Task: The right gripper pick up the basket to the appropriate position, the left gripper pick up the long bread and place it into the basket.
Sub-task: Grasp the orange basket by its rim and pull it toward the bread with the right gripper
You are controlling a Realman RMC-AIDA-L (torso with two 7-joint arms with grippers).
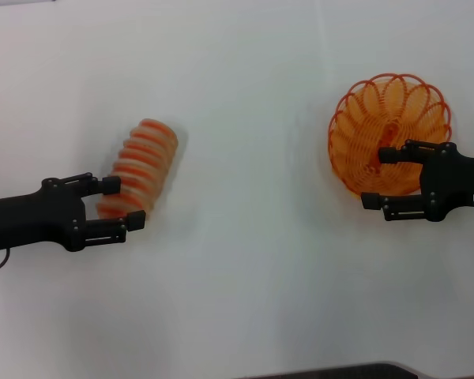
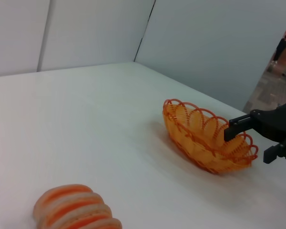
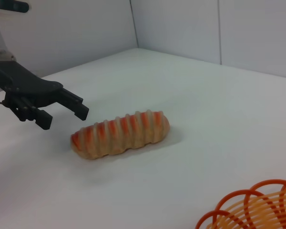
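The left gripper [image 1: 118, 204] is sitting at the lower left of the head view, its arm reaching in from the left edge. Its jaws are standing wide apart, hovering just short of the near end of the long bread [image 1: 139, 167] without closing on it. The bread is lying on the white table [image 1: 245, 260], slanting up and to the right.

The right wrist view is showing what the head view hides: the left gripper [image 3: 62, 109] is hovering above and just short of the bread [image 3: 120, 134], with open table between them.

At the upper right of the head view, the right gripper [image 1: 383, 178] is reaching in from the right edge, jaws open, both fingers hovering by the basket [image 1: 389, 130], not in it. The left wrist view is confirming this at its right: the gripper [image 2: 250, 140] is hovering by the basket's [image 2: 205, 138] rim while the basket is resting flat on the table, well apart from the bread [image 2: 76, 207].
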